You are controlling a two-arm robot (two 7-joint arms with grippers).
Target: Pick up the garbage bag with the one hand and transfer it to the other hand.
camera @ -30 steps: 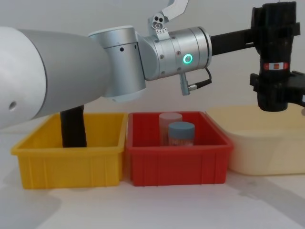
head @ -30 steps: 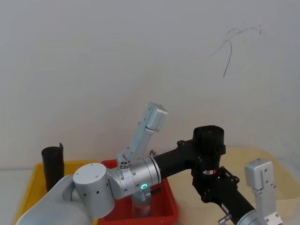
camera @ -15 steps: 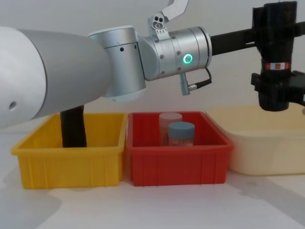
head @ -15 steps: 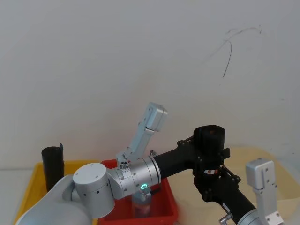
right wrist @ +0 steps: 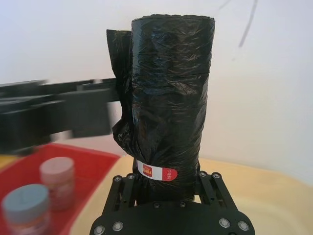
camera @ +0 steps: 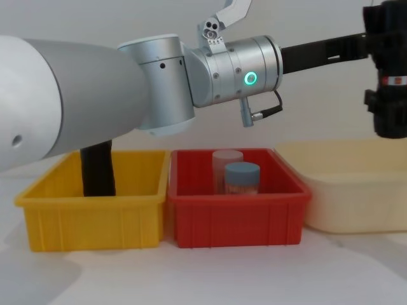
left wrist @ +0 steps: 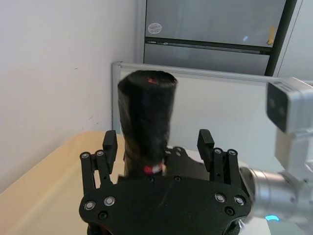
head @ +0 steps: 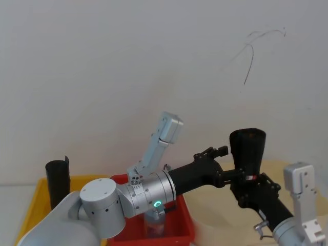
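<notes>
The garbage bag (right wrist: 168, 98), a thick black roll with a red-and-white label band (right wrist: 157, 172), stands upright in my right gripper (right wrist: 164, 183), which is shut on its lower end. In the head view the bag (head: 247, 151) is at the right, above the cream tub, with the right gripper (head: 254, 187) under it. My left gripper (head: 225, 163) reaches in from the left and is open. Its fingers (left wrist: 110, 144) stand apart with a gap to the bag (left wrist: 146, 112) on each side. The chest view has the bag (camera: 389, 70) at the right edge.
A yellow bin (camera: 89, 213) at the left holds a slim plain black roll (camera: 98, 168). The red bin (camera: 191, 222) in the middle holds two jars (camera: 241, 179). A cream tub (camera: 356, 197) sits at the right, below the bag. The wall is close behind.
The left gripper has let go of the bag. The right gripper has carried the bag to the right, away from the left gripper's fingers. The left arm has stayed put.
</notes>
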